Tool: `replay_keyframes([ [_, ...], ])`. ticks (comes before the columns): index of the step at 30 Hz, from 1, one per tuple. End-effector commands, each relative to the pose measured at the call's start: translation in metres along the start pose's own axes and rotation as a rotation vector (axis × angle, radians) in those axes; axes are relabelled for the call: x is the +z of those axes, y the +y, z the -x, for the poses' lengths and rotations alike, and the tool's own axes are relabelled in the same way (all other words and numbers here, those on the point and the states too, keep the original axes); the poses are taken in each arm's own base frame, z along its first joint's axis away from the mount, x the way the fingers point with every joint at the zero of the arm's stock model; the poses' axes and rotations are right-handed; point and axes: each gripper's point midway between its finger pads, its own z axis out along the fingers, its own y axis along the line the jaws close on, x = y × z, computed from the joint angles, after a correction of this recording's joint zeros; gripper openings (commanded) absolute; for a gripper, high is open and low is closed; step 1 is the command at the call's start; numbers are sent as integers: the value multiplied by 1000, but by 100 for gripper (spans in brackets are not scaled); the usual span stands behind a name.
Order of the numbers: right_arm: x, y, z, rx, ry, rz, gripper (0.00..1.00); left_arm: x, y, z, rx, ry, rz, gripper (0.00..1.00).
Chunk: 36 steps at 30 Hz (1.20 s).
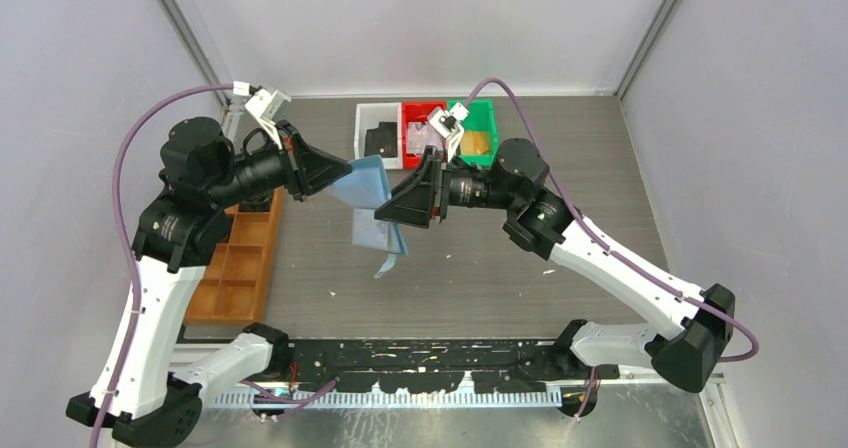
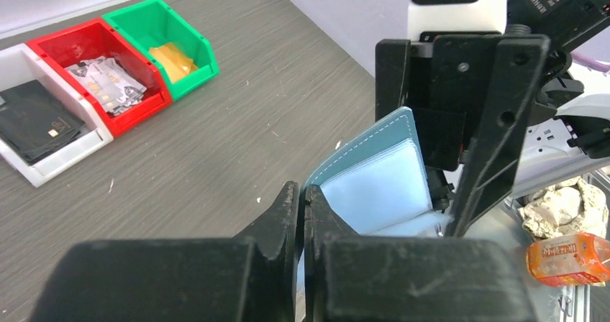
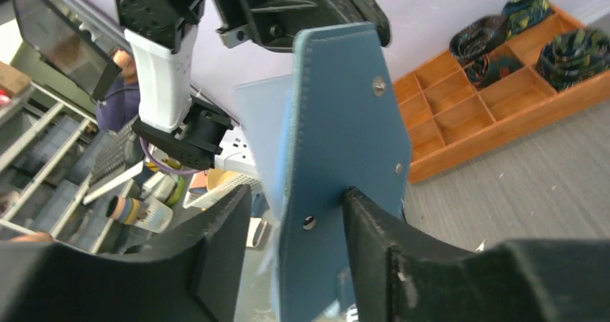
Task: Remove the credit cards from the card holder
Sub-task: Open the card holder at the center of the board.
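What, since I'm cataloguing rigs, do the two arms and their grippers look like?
The left arm and right arm have white shells with black joints and bases. A purple cable runs along each. The left gripper and right gripper are black wedges with two flat fingers, and a white camera bracket sits on each wrist.
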Motion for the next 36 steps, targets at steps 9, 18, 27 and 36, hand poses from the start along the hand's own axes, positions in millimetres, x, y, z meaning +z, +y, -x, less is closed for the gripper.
replay_keyframes([
  [9, -4, -26, 30, 24, -83, -263, 1, -11, -27, 18, 11, -24, -90, 0],
  [18, -7, -10, 41, 93, -136, -229, 1, -30, -60, -10, 26, 33, -261, 84],
  [27, -13, 22, 46, 184, -128, 1, 1, -48, -71, -35, 159, 49, -336, 73],
  [36, -8, 27, 18, 249, 41, 114, 1, -55, -38, -24, 459, -69, -120, 85],
])
